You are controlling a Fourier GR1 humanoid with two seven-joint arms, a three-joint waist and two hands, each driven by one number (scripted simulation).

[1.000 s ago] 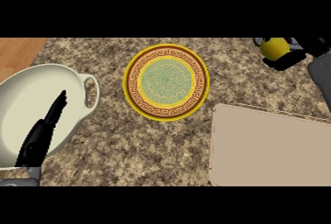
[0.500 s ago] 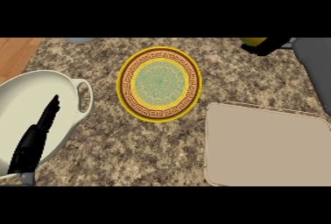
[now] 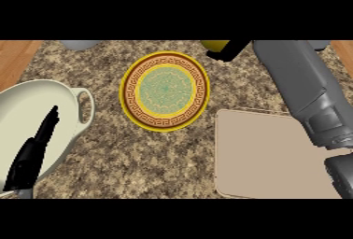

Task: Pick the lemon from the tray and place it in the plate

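The right robot hand (image 3: 229,49) is at the top edge, curled around the yellow lemon (image 3: 215,45). Only part of each shows. They are just past the plate (image 3: 165,91), up and to the right. The tan tray (image 3: 272,156) sits below on the surface (image 3: 110,154). The left robot hand (image 3: 33,151) rests with straight fingers over a white dish (image 3: 41,100). I think the carrying step is on. Next, the lemon needs to move over the plate.

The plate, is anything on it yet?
Empty. The plate shows only its pattern; the lemon is beyond it, by the right hand.

yellow plate (image 3: 165,91) with brown key-pattern band, green centre.
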